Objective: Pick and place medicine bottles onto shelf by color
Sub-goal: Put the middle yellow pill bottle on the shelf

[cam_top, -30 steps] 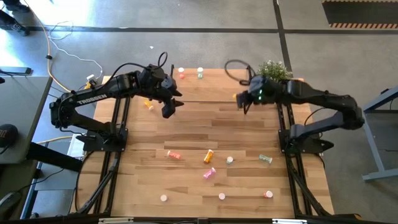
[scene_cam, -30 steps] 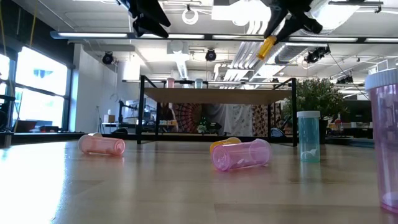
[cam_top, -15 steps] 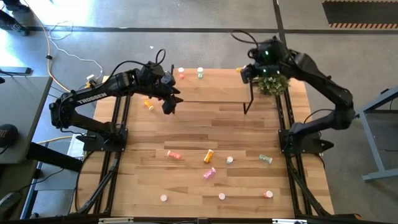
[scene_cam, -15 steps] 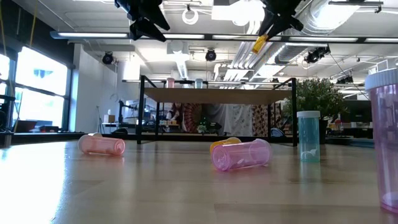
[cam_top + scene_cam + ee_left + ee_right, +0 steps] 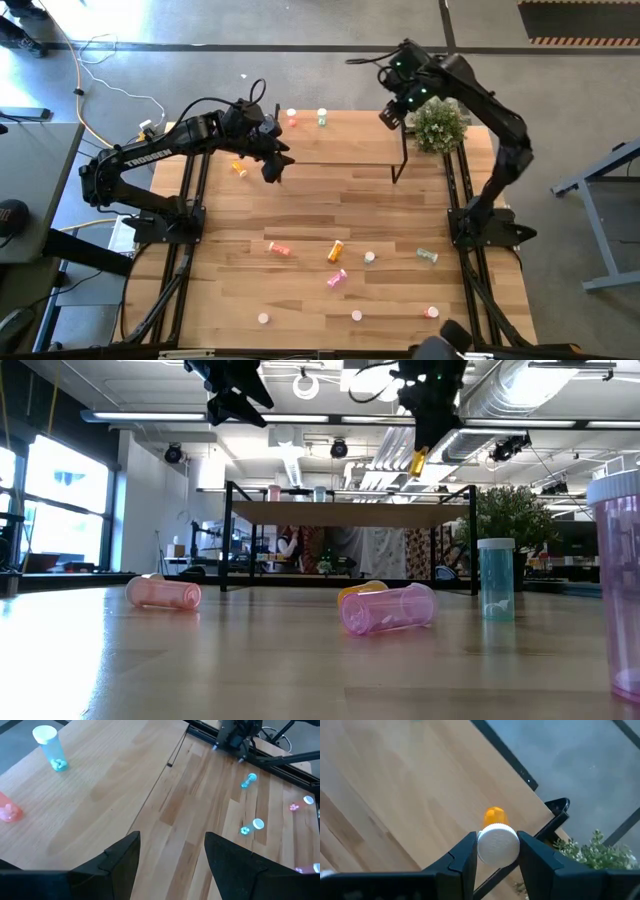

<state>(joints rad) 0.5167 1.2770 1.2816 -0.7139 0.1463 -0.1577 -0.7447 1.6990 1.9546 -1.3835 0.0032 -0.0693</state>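
Observation:
An orange medicine bottle (image 5: pixel 418 460) with a white cap hangs high above the far right corner of the light-wood shelf (image 5: pixel 340 145), with my right gripper (image 5: pixel 388 116) shut on it. A red bottle (image 5: pixel 291 118) and a blue-green bottle (image 5: pixel 322 118) stand upright on the shelf's far edge. My left gripper (image 5: pixel 272 165) hovers open over the shelf's left end with nothing between its fingers. Several more bottles, among them a pink one (image 5: pixel 336 280) and an orange one (image 5: pixel 337 250), lie on their sides or stand on the near half of the table. My right gripper pinches the orange bottle at its white cap end (image 5: pixel 498 845) between its two fingers (image 5: pixel 465 856). The fingers point steeply down from above. The bottle's orange body (image 5: pixel 494 813) hangs below them, nearly upright, clear of the shelf.
A green potted plant (image 5: pixel 438 122) stands at the far right corner, just beside my right gripper. Another orange bottle (image 5: pixel 238 168) lies left of the shelf, under my left arm. Bare planks lie between the shelf and the scattered bottles.
My right gripper has swung from the shelf's near right corner toward the table's far edge and risen a little, rolling its wrist. The orange bottle went with it, from slanting to hanging nearly upright. My left gripper has stayed in place.

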